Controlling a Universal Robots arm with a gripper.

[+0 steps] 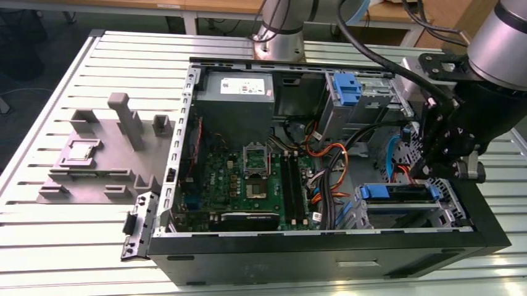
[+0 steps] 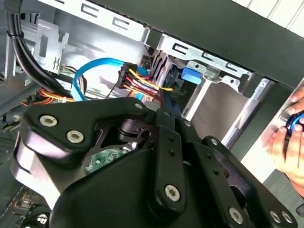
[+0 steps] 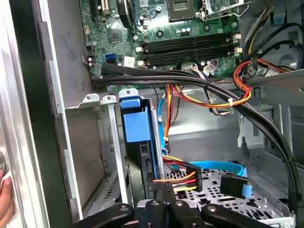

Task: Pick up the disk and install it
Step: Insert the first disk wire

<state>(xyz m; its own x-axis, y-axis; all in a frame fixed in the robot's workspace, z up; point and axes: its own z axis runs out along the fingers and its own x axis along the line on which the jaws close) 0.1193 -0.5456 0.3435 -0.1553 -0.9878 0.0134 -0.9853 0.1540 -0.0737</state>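
Observation:
The disk sits on edge in the drive bay at the case's corner on the exterior view's right, its blue bracket up. In the first wrist view the blue bracket of the disk stands in the metal cage, and a connector with orange and yellow wires lies loose close by. The bracket's blue tab also shows in the second wrist view. My black gripper hangs just above the bay, right over the disk. The gripper lies close to the disk's dark edge.
The open computer case holds a grey power-supply box, an upright blue latch, the motherboard and loose cables. A grey fixture lies on the slatted table. A person's hand rests outside the case wall.

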